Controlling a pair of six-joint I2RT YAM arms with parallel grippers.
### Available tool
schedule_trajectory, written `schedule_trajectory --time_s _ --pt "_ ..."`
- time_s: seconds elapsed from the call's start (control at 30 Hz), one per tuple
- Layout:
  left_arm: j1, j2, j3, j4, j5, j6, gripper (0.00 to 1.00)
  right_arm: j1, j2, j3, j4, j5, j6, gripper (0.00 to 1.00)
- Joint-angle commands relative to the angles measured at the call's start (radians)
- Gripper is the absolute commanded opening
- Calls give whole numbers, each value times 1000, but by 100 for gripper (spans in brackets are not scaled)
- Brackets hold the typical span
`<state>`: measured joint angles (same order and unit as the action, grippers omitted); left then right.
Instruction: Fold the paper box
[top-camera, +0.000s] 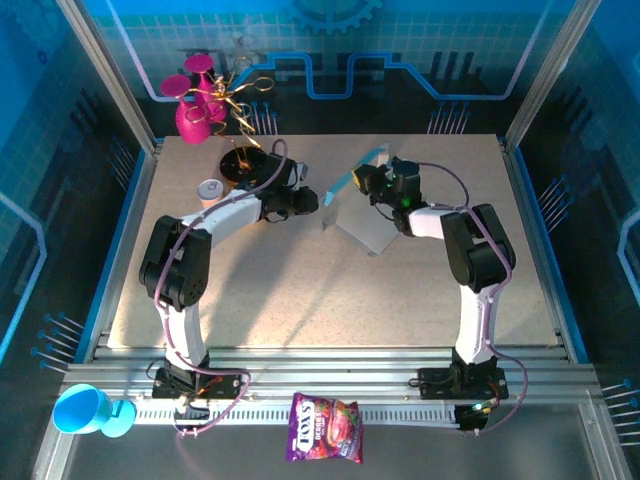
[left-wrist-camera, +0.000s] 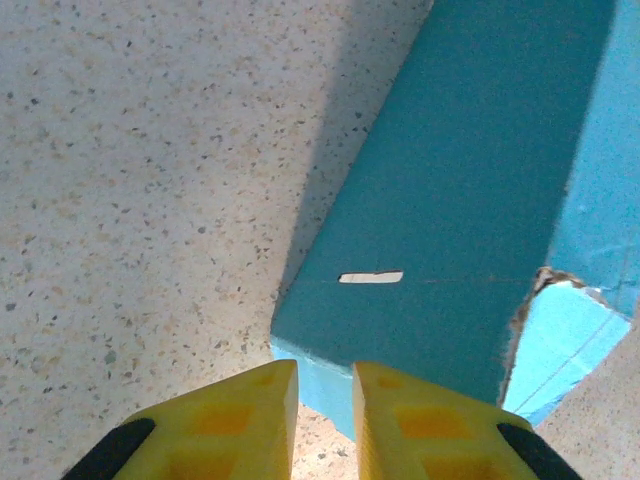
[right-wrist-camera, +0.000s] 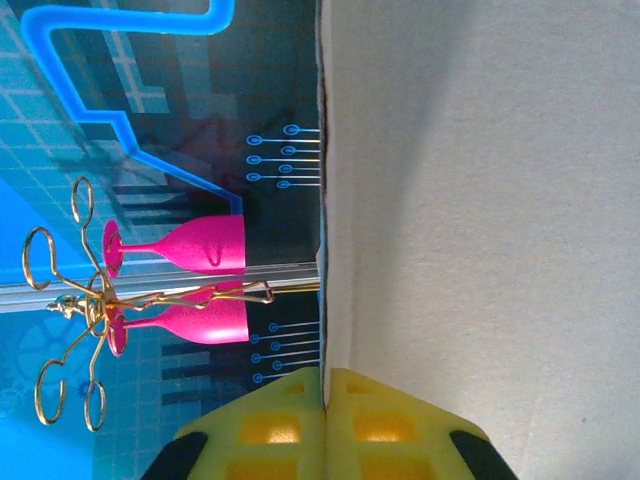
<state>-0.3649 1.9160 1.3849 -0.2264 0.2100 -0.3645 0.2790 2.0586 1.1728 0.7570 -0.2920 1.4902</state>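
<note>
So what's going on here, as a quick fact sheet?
scene: two robot arms at a speckled table
object: light-blue paper box, partly folded, mid-table
right gripper: shut on a thin edge of the box
left gripper: fingers nearly together at a box corner; grip unclear
background: pink glasses beyond the table's far left corner

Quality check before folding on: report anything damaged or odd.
The paper box has a ragged, frayed tear at the crease beside its lighter flap, low right in the left wrist view; its other edges look cleanly cut.
</note>
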Motion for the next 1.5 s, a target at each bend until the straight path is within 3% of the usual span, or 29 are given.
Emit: schedule_trajectory --time_s 0.0,0.3,0.57,0.8,1.1,1.47 --pt "-15 16 -16 49 40 64 22 -14 34 25 -2 -22 -26 0" --pt "-35 29 -58 106 70 115 22 -18 55 48 3 -35 -20 0" --pt "-47 6 -125 210 117 159 33 -24 73 72 5 -50 -10 0" --pt "-47 9 -194 348 149 193 37 -26 75 87 15 -64 6 0" --pt "-53 30 -192 435 154 162 33 -29 66 84 48 -77 17 0" --pt "-88 37 -181 428 55 164 29 -46 83 37 163 -96 58 0"
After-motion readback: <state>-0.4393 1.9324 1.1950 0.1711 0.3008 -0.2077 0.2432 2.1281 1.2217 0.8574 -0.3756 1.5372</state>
